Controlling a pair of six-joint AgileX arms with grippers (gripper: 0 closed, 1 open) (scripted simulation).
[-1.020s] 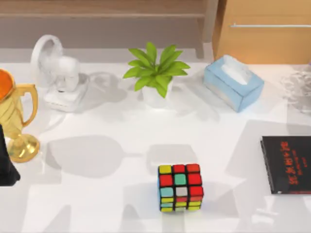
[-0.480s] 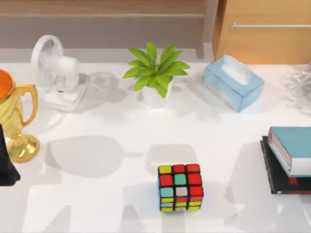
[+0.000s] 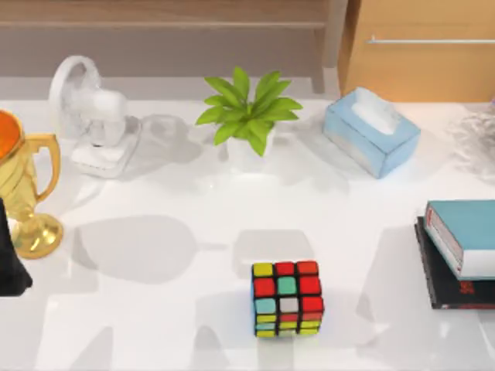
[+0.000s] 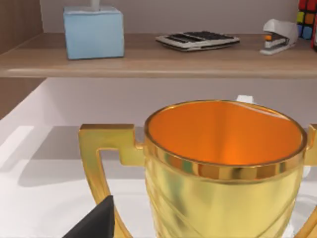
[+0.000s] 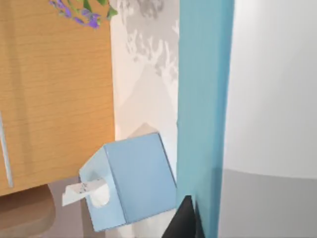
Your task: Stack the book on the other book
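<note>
White table (image 3: 193, 325) carries, from left to right, a gold cup (image 3: 23, 193), a fan (image 3: 93, 116), a plant (image 3: 247, 116), a puzzle cube (image 3: 286, 297) and a tissue box (image 3: 371, 131). At the right edge the blue book (image 3: 468, 236) lies on the black book (image 3: 448, 290), so the stacking looks done, perhaps only the release is left. The left gripper (image 3: 9, 263) waits beside the cup; for both grippers I cannot tell if the jaws are open or closed.

white table (image 3: 170, 325) bearing, left to right: gold trophy cup (image 3: 23, 193), white desk fan (image 3: 93, 116), potted green plant (image 3: 247, 116), scrambled puzzle cube (image 3: 287, 298), light-blue tissue box (image 3: 371, 131), thin black book (image 3: 448, 290) at right edge
</note>
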